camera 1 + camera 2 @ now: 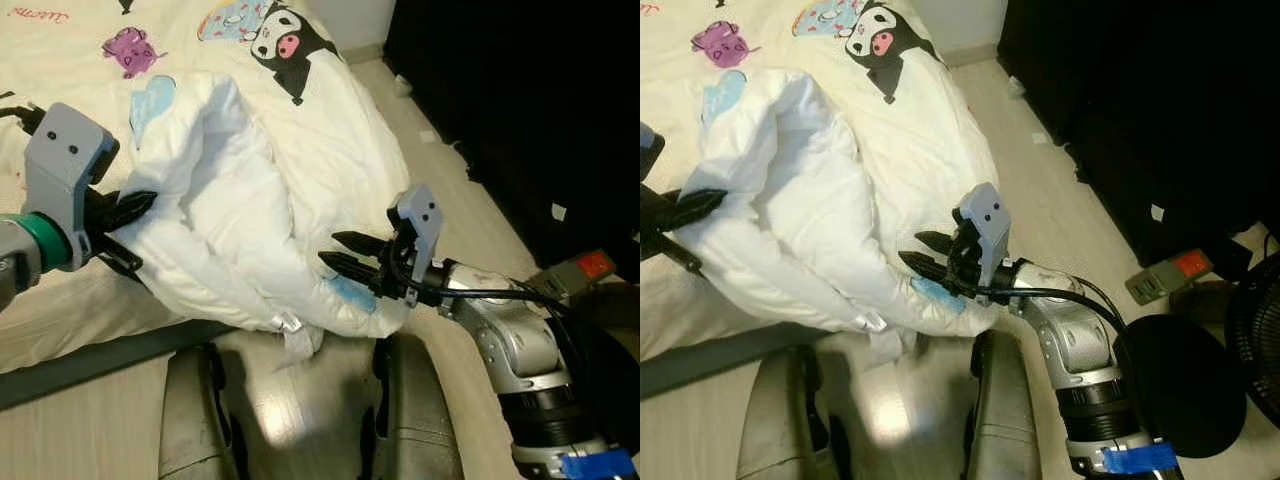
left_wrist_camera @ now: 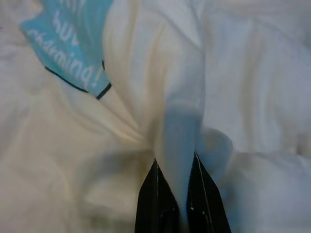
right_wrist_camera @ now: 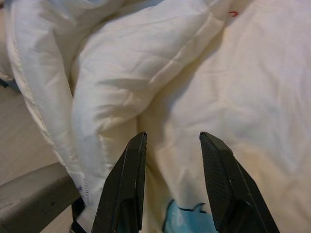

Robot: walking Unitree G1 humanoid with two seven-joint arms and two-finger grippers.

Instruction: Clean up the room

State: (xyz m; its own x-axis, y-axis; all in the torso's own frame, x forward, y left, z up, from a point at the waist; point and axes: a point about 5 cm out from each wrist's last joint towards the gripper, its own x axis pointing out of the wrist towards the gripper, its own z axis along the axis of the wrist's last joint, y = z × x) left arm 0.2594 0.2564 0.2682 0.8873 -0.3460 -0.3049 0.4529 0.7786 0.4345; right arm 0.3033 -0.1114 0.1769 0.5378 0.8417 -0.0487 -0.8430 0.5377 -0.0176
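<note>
A white duvet [image 1: 250, 200] with cartoon prints lies bunched over the corner of the bed [image 1: 60, 320]. My left gripper [image 1: 135, 210] is at its left side, shut on a fold of the white fabric [image 2: 177, 145]. Over at the bunch's lower right edge is my right gripper [image 1: 335, 250], open, with its fingers [image 3: 126, 184] just above the fabric and a light blue print [image 3: 187, 218] under them.
Light wooden floor [image 1: 470, 200] runs along the bed's right side, scattered with small white scraps. Dark furniture [image 1: 520, 100] lines the far right. A grey power strip with a red switch [image 1: 1165, 275] and a black fan [image 1: 1260, 340] lie to the right.
</note>
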